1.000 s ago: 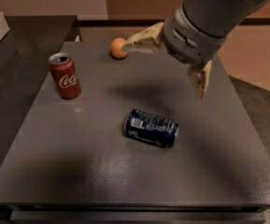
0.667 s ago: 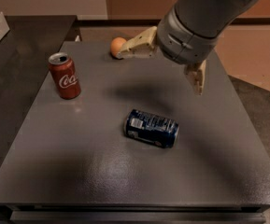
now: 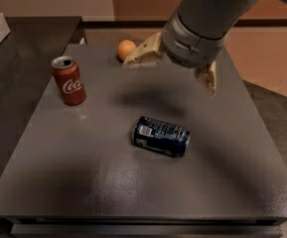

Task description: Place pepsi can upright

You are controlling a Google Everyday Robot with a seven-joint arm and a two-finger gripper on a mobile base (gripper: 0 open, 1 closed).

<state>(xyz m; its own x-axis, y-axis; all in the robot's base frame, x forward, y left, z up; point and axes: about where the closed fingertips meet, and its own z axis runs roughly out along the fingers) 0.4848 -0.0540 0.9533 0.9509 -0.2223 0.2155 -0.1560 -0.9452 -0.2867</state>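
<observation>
Lying on its side: dark blue aluminium pepsi can with white print, near the middle of the dark grey flat surface, its long axis running roughly left to right.
Gripper: the two-finger gripper hangs above and behind the pepsi can, apart from it, its pale fingers spread wide with nothing between them.
Red Coca-Cola can: upright, well left of the pepsi can and farther back.
Small round orange object: behind the pepsi can, just beside one gripper finger.
</observation>
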